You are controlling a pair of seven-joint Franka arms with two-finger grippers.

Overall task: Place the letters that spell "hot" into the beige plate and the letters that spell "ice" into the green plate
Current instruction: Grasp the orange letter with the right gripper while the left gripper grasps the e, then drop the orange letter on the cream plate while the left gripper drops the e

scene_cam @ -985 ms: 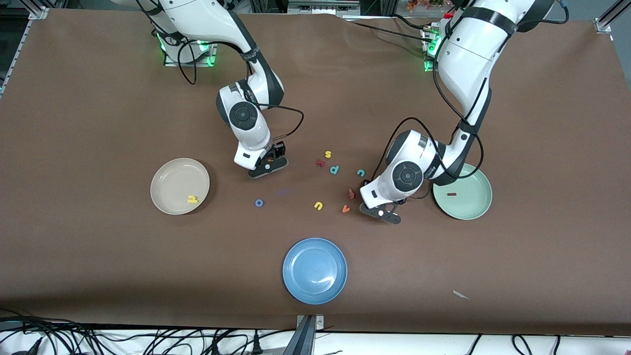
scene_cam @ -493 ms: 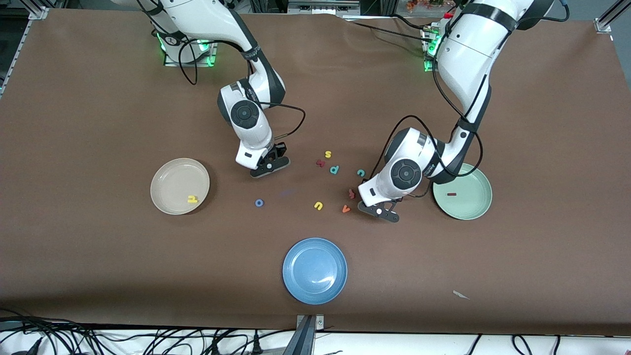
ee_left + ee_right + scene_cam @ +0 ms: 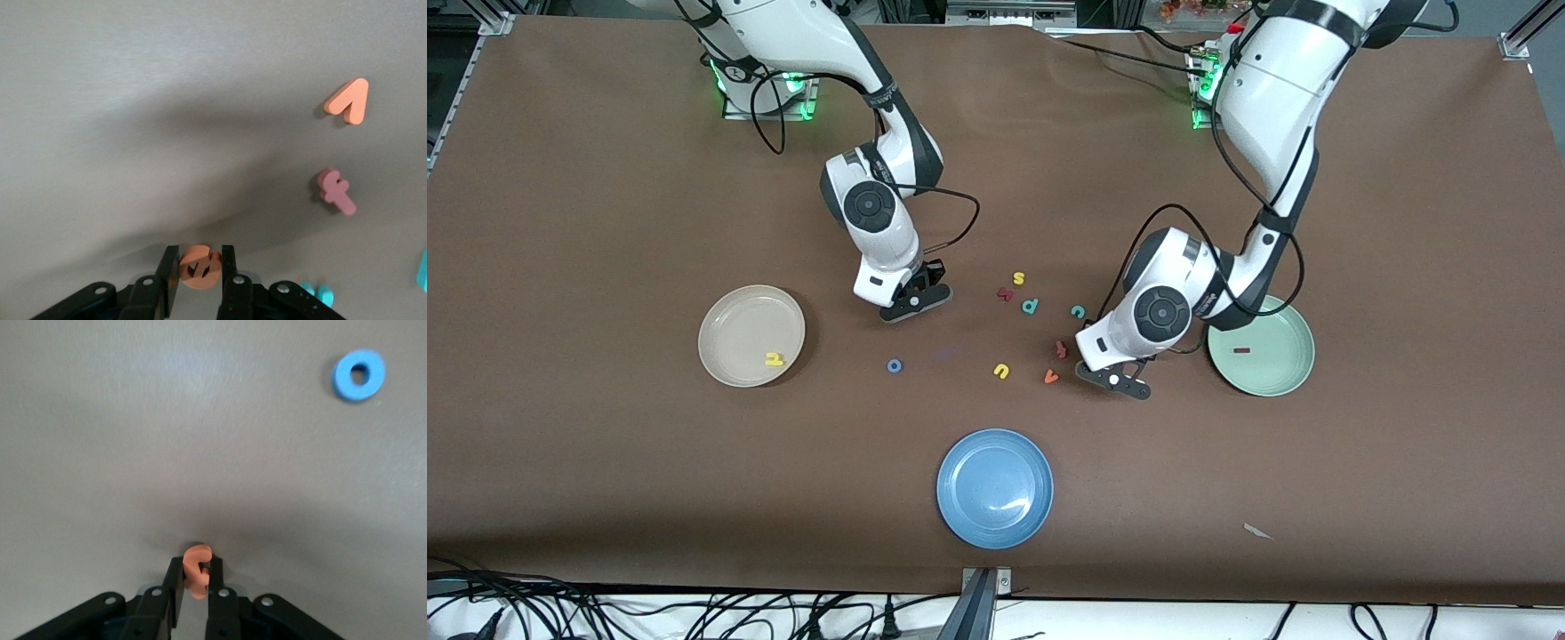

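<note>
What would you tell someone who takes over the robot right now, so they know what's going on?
Left gripper: shut on the orange e, just above the table beside the green plate.
Right gripper: shut on the orange t, low over the table between the beige plate and the loose letters.
Done: yellow h is in the beige plate; dark red i is in the green plate.
Left: t and blue o go to the beige plate; e and teal c go to the green plate. The o and c lie on the table.
</note>
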